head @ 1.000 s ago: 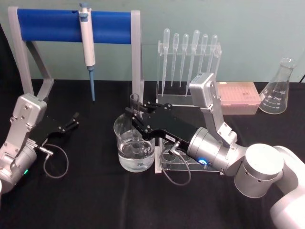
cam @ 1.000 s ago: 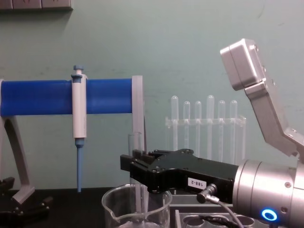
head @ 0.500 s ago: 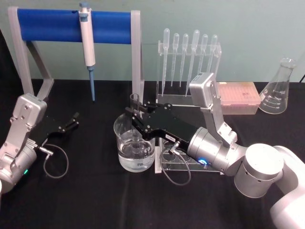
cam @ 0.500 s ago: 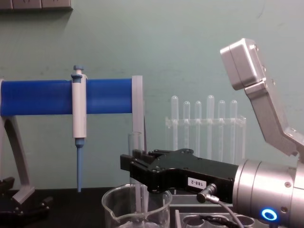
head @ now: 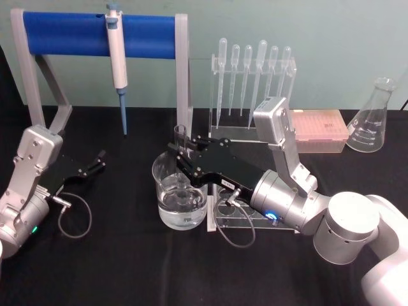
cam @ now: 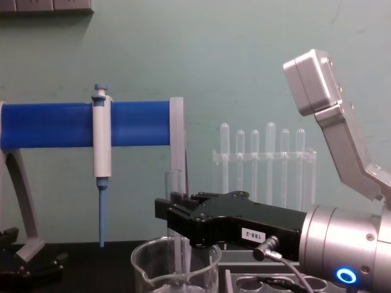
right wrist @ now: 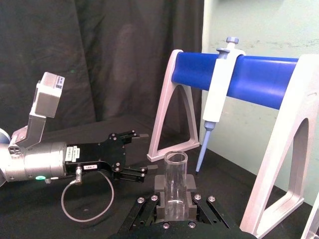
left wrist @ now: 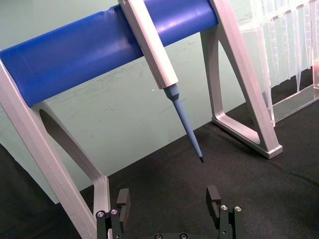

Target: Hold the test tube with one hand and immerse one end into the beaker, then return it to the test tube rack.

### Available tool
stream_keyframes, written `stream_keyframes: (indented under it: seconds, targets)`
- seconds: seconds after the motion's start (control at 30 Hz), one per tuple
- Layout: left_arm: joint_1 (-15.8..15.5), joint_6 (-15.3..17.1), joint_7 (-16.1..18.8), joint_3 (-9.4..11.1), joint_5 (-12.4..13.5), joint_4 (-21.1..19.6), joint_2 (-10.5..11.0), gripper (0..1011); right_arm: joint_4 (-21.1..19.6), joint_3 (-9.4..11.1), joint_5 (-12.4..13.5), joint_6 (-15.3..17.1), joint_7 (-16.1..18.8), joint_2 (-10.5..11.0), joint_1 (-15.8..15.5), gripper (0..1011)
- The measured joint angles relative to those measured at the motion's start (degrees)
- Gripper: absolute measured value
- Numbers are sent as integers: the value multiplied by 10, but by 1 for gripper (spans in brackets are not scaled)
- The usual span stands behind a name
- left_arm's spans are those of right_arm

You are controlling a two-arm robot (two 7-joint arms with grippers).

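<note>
One tube, one pincer: the right gripper (head: 183, 157) is pressed together on the test tube (head: 180, 136), pinching it a little below the open rim. The tube stands upright, with its lower part down inside the beaker (head: 160, 191). The right wrist view shows the tube's body seated squarely between the black pads. The beaker holds clear liquid in its lower part, and the tube's round end looks to be dipped in it, though I cannot tell how deep. The tube is thin glass, so light, stiff, slick and brittle. The high grip suits it, but squeezing must stay gentle, and a knock on the beaker's flared rim could chip either piece. The test tube rack (head: 222, 214) lies just right of the beaker, partly under the right wrist. A grey cable (head: 237, 234) loops along the rack's near edge and could snag. I judge the return needs a straight lift clear of the rim before any shift to the right. Far behind stand the pipettes (head: 252, 70) in their clear holder. A pink tip box (head: 320, 127) and a flask (head: 371, 119) sit at far right, side by side. At far left the pipettor (head: 116, 57) hangs from the blue bar (head: 64, 32). The left gripper (head: 97, 162) rests idle on the near left with its fingers spread, well clear of the beaker.
</note>
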Motion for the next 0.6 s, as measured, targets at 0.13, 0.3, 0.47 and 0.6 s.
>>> stream_keyframes:
  seconds: [0.13,0.3,0.47,0.6]
  targets:
    - [0,0,0,0,0,0,0,1000,0,0,0,0,0,0,0,224]
    - [0,0,0,0,0,0,0,1000,0,0,0,0,0,0,0,224]
    - [0,0,0,0,0,0,0,1000,0,0,0,0,0,0,0,224]
    - [0,0,0,0,0,0,0,1000,0,0,0,0,0,0,0,224]
